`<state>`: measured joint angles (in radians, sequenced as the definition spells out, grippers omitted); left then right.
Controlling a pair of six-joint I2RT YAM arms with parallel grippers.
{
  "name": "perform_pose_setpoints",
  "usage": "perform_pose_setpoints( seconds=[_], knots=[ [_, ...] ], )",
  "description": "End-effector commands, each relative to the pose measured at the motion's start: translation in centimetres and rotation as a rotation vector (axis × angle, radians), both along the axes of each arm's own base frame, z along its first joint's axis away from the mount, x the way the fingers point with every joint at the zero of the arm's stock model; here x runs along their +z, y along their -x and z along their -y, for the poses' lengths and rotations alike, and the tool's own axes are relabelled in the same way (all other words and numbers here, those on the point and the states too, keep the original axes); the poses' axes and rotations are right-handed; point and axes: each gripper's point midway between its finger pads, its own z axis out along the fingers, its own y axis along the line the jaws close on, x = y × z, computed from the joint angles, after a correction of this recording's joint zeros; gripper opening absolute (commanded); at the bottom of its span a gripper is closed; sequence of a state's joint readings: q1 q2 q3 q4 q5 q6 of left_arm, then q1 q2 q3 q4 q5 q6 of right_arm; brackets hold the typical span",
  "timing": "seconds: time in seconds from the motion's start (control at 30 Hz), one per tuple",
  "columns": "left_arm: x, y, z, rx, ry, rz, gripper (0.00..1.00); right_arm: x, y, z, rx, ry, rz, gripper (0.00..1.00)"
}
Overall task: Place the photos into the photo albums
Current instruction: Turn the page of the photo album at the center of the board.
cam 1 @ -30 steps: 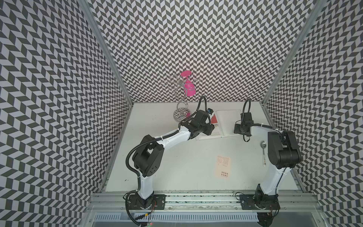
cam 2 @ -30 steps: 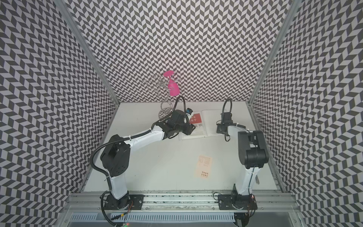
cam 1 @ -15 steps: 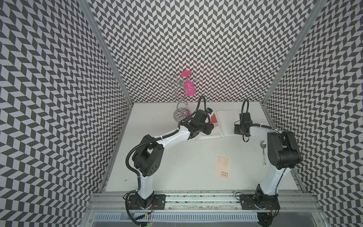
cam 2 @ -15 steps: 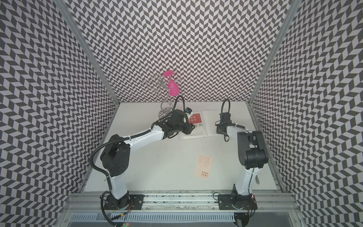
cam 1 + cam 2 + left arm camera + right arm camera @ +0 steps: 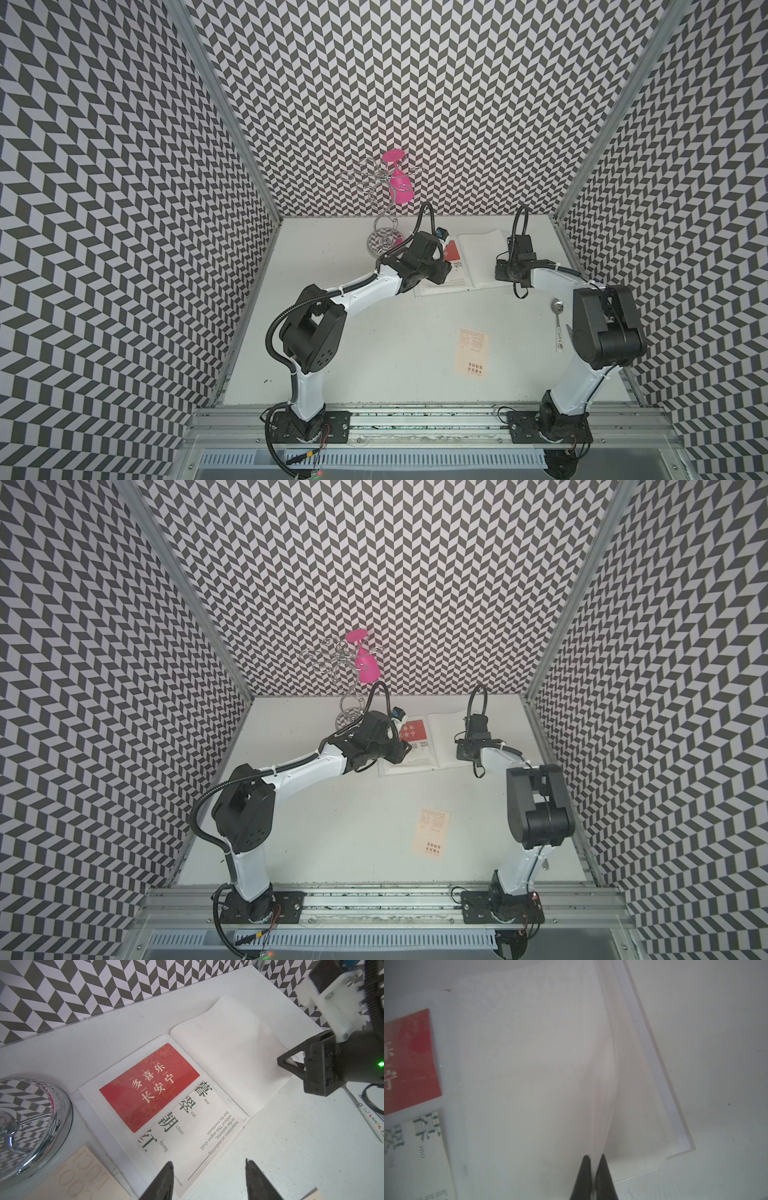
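album (image 5: 478, 257): laid open at far middle of table (image 5: 365, 353); bare table along its near edge.
left page: red card (image 5: 148, 1086) and white card with green characters (image 5: 193, 1132) seated in pockets, one above the other.
right gripper (image 5: 594, 1159): jaws pinched on edge of thin page (image 5: 550, 1064), which is bowed upward.
left gripper (image 5: 208, 1164): jaws apart, nothing held, over album's near edge.
loose: peach card (image 5: 471, 352) flat, well apart from album; cream card (image 5: 81, 1176) just beside rack base (image 5: 27, 1126).
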<state>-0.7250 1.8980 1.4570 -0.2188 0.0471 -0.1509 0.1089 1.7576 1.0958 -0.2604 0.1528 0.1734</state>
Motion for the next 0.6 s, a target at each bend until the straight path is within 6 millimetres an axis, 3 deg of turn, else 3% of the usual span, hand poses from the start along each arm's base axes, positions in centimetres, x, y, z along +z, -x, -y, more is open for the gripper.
perform_pose_setpoints(
  seconds=[0.0,0.37,0.57],
  knots=[
    [1.5,-0.5,0.1,0.013,0.018,0.019,0.56,2.2,0.3,0.2,-0.023,-0.016,0.057,0.00],
    [0.3,-0.4,0.4,0.006,0.016,-0.019,0.56,4.3,1.7,0.7,-0.052,-0.041,0.089,0.00],
    [0.7,-0.4,0.2,0.013,0.018,-0.009,0.56,4.7,2.7,1.5,-0.068,-0.028,0.094,0.00]
  ],
)
